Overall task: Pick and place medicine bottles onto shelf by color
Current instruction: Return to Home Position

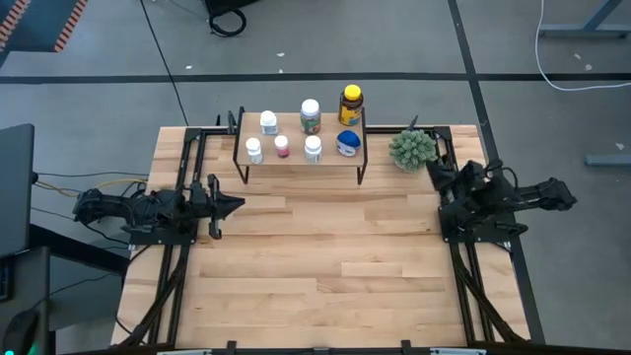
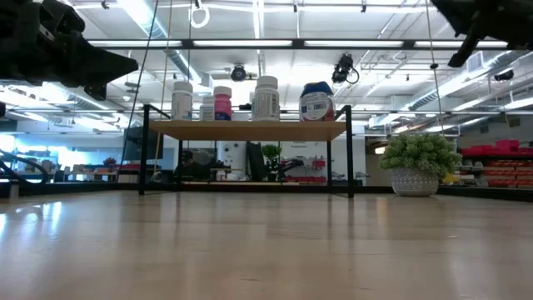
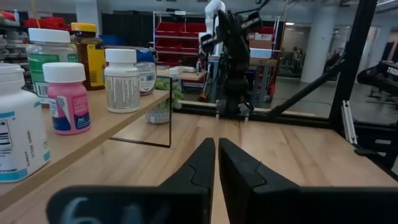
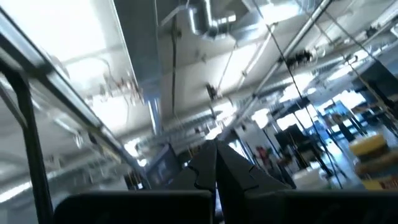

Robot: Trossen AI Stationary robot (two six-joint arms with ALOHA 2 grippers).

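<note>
Nearest in is a bare stretch of the light-wood plank desk (image 1: 325, 281). About halfway up, the dark left tool (image 3: 216, 144) hangs over the desk's left side, pointing in toward the middle, fingers clenched tight together. Over on the right side, the dark right tool (image 4: 216, 147) is tipped up at the ceiling and clenched shut too. Past both arms, at the far end, stands the low light-wood shelf on thin black legs (image 1: 290, 128), with all seven bottles upright on it. The front row, left to right, has a small white-capped bottle (image 1: 253, 150), the pink-labelled bottle (image 1: 282, 146), a plain white bottle (image 1: 313, 148) and the squat blue-lidded tub (image 1: 347, 143). The back row has another white-capped bottle (image 1: 268, 122), a taller green-labelled bottle (image 1: 311, 115) and the amber bottle with a yellow cap (image 1: 351, 105). The green spiky potted plant (image 1: 412, 149) sits on the desk just off the shelf's right end.
</note>
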